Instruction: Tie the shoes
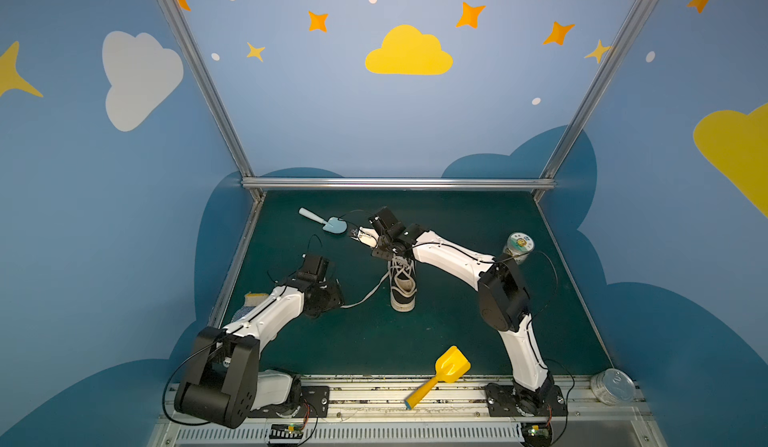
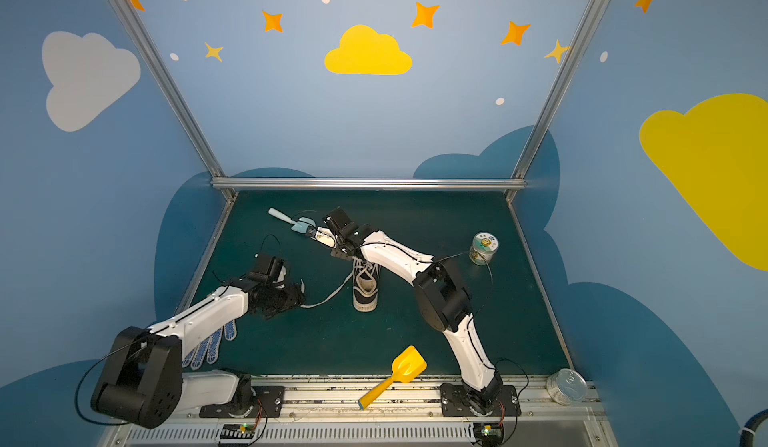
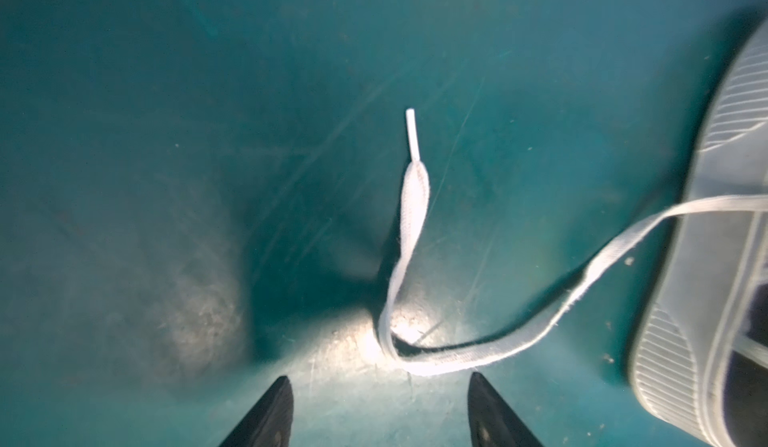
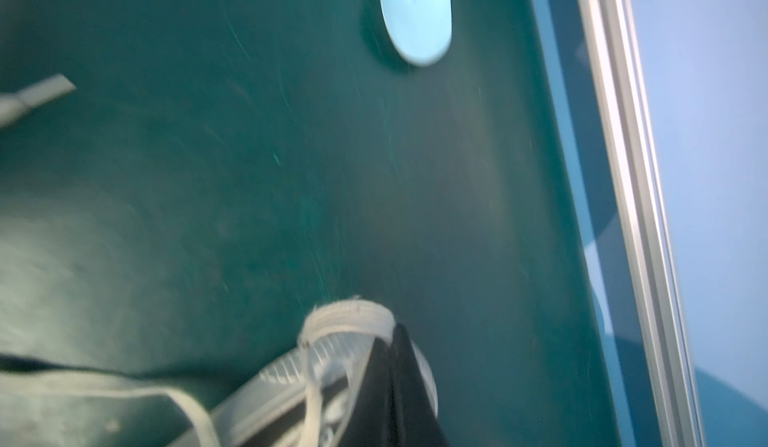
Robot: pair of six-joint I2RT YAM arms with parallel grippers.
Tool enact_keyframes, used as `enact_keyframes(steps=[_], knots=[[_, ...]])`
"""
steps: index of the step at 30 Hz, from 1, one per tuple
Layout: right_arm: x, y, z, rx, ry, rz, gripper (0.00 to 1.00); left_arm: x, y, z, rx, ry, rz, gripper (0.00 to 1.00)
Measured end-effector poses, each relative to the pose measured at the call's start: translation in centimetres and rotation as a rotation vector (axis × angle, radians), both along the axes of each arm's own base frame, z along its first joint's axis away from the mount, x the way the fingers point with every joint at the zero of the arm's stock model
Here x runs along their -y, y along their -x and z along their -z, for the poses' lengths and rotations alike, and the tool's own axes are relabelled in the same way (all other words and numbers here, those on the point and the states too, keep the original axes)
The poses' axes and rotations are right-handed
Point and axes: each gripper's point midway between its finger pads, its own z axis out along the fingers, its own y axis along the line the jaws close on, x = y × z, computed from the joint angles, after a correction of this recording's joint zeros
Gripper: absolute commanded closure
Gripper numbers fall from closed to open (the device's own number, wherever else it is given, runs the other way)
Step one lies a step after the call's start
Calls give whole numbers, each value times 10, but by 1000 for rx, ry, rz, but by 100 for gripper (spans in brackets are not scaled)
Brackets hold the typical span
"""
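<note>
The black sneaker (image 1: 402, 287) (image 2: 365, 289) with its white sole stands mid-mat, toe towards the back. One cream lace (image 1: 365, 295) trails left from it across the mat. In the left wrist view this lace (image 3: 415, 200) curls into a bend just ahead of my left gripper (image 3: 379, 378), which is open and empty; the shoe's sole (image 3: 706, 258) is beside it. My left gripper (image 2: 297, 295) hovers low, left of the shoe. My right gripper (image 1: 355, 233) (image 4: 395, 332) reaches past the toe and is shut on a fold of the other lace (image 4: 349, 312), over the toe cap (image 4: 291, 382).
A pale blue shovel (image 1: 332, 224) lies just beyond my right gripper. A yellow scoop (image 1: 449, 368) rests at the front edge. A jar (image 1: 518, 247) stands at the right and a clear tub (image 1: 613, 386) at the front right. A dotted glove (image 2: 208, 345) lies under the left arm.
</note>
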Motion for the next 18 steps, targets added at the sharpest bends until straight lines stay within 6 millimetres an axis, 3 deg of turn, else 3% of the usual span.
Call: enact_keyframes(steps=[8,11,14,18], knots=[[-32,17,-28,-43,-171,-119,100,-2,8,0,-2,1,-4,33],[-33,23,-27,-97,-193,-130,80,-3,11,1,-6,0,-6,33],[-34,19,-29,-137,-204,-108,47,-4,12,-1,-3,0,-6,34],[-20,5,-31,-156,-187,-38,31,-4,12,-4,5,2,-7,33]])
